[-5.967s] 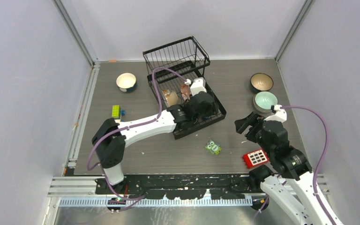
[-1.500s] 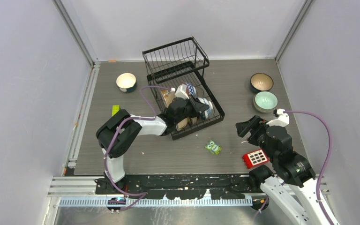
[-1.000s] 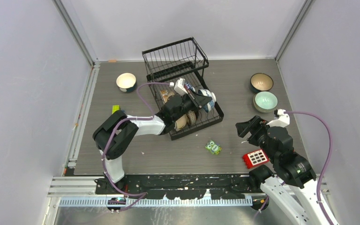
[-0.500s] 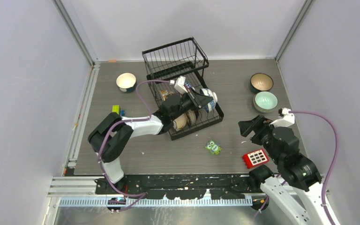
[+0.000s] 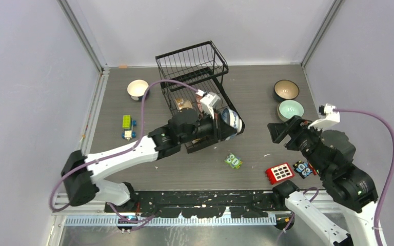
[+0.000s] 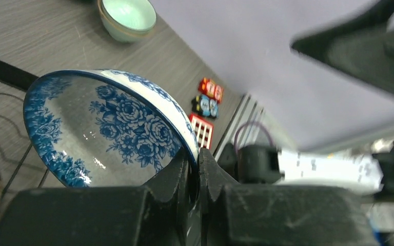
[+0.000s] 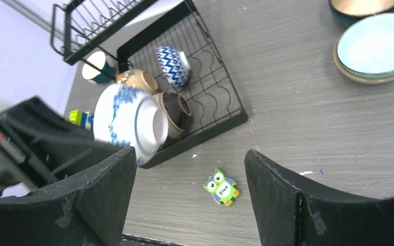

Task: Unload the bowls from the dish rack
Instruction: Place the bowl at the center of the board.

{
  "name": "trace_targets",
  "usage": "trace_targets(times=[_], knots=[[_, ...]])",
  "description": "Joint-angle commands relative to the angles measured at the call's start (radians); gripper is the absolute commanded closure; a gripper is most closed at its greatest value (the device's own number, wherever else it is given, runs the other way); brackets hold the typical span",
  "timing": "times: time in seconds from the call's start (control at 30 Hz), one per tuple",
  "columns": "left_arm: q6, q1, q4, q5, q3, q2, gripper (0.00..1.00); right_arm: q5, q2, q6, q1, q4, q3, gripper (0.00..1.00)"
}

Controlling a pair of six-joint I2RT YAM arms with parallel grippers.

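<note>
Left tool (image 6: 195,171): jaws nearly closed, pinching the rim of the blue flowered bowl (image 6: 102,128). The bowl is held on edge, tipped sideways, at the near right corner of the dish rack (image 5: 192,64), over the lower tray's border wire. Cannot tell whether it hangs quite clear of the wires.

Right tool (image 7: 190,200): jaws wide, holding nothing, hovering above the worktop (image 5: 256,97) right of the rack.

Step in hand, as I judge it: carry this bowl out and pass it to the right tool.
- Lift above the border wire before going sideways.
- The grip is a thin pinch on one point of the rim, so the bowl may pivot. Go slowly.
- After the pass, land it on its foot ring, apart from the mint bowl (image 5: 291,110) and the dark bowl (image 5: 286,89) at far right.

Materials:
- Held bowl: glazed ceramic, glossy and slippery, white outside, roses within, deep and round.
- In the tray: zigzag bowl (image 7: 172,65), tan bowl (image 7: 136,81) and brown bowl (image 7: 173,114), all on their sides.
- Rack: thin black wire, wavy in the tray.
- Worktop: grey, wood-grained, matt.
</note>
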Motion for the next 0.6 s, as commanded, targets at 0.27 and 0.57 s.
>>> trace_targets(times=[0.27,0.57], knots=[[0.690,-0.291,-0.874,-0.262,0.177,-0.355,1.00,-0.424,0.362,-0.068,0.080,-0.117,0.315,0.23],[1.147,-0.505,-1.048,-0.417,0.104,-0.381,1.00,-0.220,0.658,-0.202,0.353,-0.348,0.515,0.23]])
